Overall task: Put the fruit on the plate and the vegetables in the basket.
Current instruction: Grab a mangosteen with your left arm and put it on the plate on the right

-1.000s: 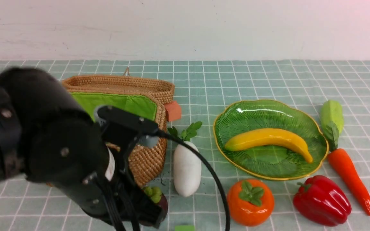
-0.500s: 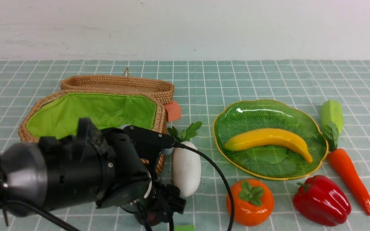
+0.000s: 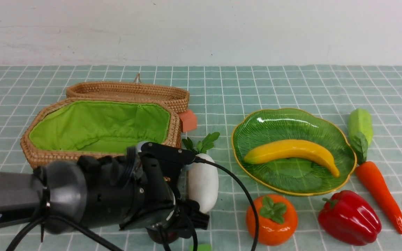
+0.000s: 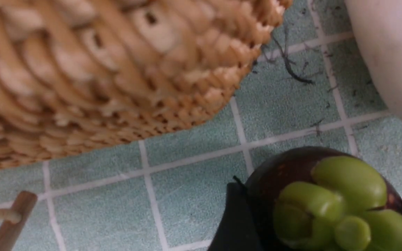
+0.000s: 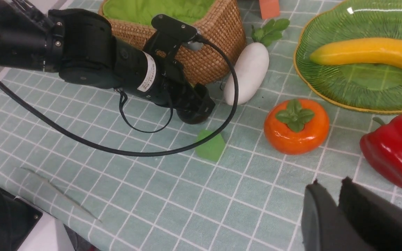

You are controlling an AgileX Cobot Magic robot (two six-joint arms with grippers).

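Left arm (image 3: 82, 195) dropped lower, left tool (image 4: 323, 223) pinching mangosteen (image 4: 291, 170) beside basket (image 3: 47, 155), right tool (image 5: 330, 188) slightly open.

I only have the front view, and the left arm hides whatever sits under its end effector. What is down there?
Observer: The left wrist view shows the mangosteen, green cap toward the camera, flanked by the dark fingers of the left end effector. I cannot tell whether they press it.
Operator: Is it jammed against something?
Observer: No. Bare tablecloth shows between it and the basket wall.
Operator: And the other arm?
Observer: The right wrist view shows the right end effector near the red pepper, fingers nearly together, nothing between them.
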